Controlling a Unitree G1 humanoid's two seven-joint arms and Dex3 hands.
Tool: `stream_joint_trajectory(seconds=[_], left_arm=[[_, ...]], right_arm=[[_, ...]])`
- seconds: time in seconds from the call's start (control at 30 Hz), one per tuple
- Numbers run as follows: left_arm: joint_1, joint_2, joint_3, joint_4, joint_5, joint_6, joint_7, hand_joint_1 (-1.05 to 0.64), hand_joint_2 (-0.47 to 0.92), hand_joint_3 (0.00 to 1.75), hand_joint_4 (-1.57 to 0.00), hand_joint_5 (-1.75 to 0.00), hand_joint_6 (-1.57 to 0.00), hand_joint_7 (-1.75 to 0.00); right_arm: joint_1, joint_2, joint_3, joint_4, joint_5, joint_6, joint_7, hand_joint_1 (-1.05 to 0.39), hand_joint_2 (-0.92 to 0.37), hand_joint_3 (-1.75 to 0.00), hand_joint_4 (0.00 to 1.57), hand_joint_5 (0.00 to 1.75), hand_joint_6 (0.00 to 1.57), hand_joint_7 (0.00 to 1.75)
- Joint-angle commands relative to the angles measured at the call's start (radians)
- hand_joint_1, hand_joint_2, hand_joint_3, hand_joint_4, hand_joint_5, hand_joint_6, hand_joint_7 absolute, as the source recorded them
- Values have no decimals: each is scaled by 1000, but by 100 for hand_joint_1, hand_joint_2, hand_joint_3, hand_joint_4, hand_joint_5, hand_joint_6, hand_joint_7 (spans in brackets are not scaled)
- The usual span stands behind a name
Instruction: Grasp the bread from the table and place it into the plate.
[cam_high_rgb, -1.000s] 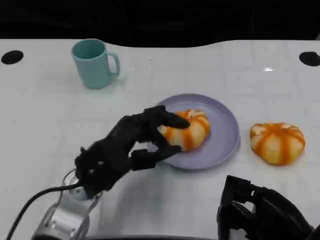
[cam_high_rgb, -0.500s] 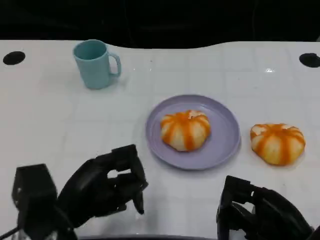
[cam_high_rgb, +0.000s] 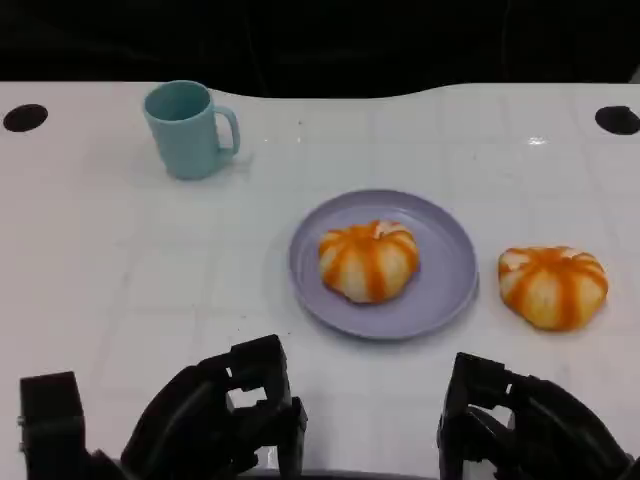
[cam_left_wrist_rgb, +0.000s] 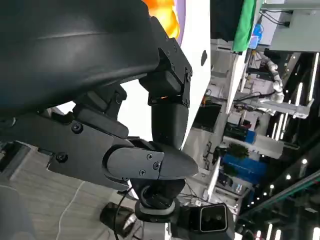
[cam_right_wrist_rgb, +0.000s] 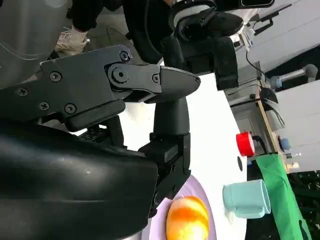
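**Q:** Bread — where does it sit?

**A:** One orange-striped bun lies in the middle of the purple plate, which stands near the centre of the surface. A second bun of the same kind rests on the bare surface just beside the plate, toward the right edge, apart from its rim.

**Q:** And each robot hand?

**A:** The left robot hand is at the near edge, fingers curled in and grasping nothing. The right robot hand is also at the near edge, below the second bun; it holds nothing, but I cannot tell whether its fingers are clenched or released.

**Q:** What could go wrong from here?

**A:** If the second bun is meant for the plate too, I'd judge crowding the main risk: the first bun fills the centre, so a careless drop could land on the rim and roll off. The buns look soft, so a hard squeeze might dent one. A teal mug stands toward the far left corner, well apart from any likely reach.
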Motion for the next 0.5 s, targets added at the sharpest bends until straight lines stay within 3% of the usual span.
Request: stream_joint_trajectory(seconds=[0.03,0.5], left_arm=[[5,1,13,23,-1,-11,-31,-67,92,32,-93,-175,-74,-175],[-12,-6,32,54,13,-17,-66,-68,92,32,-93,-175,-72,-175]], right_arm=[[0,-14,-17,-6,14,-9,12,-52,-92,-43,61,175,41,172],[-12,-8,-16,9,8,-21,11,-51,-92,-43,59,175,39,172]])
